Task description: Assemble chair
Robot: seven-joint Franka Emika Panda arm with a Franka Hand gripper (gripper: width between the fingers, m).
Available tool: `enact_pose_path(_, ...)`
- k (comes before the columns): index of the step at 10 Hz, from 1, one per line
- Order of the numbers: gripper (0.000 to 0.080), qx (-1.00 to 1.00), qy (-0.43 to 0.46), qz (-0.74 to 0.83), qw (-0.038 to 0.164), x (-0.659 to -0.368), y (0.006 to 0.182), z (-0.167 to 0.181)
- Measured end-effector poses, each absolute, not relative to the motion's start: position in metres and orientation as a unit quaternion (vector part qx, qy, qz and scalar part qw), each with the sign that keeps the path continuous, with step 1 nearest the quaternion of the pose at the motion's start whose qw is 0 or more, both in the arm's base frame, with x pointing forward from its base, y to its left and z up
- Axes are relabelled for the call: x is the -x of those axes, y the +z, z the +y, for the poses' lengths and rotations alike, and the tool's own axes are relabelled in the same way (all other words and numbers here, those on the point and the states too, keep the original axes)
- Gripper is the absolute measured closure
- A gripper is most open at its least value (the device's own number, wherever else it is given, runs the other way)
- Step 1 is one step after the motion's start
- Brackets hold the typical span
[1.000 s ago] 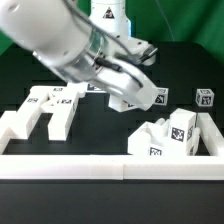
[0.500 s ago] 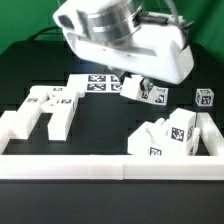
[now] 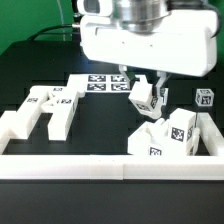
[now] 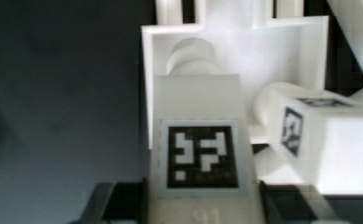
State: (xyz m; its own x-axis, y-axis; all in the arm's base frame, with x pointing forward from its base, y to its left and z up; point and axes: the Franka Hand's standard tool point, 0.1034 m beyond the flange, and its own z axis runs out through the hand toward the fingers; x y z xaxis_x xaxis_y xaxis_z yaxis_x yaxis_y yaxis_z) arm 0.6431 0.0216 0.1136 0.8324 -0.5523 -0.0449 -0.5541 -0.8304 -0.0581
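Claw [image 3: 148, 93] squeezes one white tagged chair bar [image 3: 143, 100] (tilted a bit); other chair blocks [image 3: 168, 135] sit at five o'clock.

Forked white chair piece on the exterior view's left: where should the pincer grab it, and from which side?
Probably the inner bar of the forked piece, pinched across its narrow width from straight above. It lies flat with bare table on both sides of that bar. The pincer holds a small tagged block now.
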Motion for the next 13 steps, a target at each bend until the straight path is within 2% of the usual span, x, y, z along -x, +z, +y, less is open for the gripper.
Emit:
enact_pose_path(2,0.0505,0.961,0.023,0.274,0.035,-0.644,0.119,0.020)
enact_pose_path(6,0.0505,0.962,0.005,0.269,0.035,-0.647,0.115,0.021)
enact_pose_path(7,0.0505,0.969,0.004,0.246,0.028,-0.646,0.114,0.019)
enact_pose_path(9,0.0505,0.966,-0.063,0.247,0.033,-0.659,0.116,0.024)
enact_pose_path(13,0.0505,0.953,-0.174,0.245,0.039,-0.665,0.114,0.038)
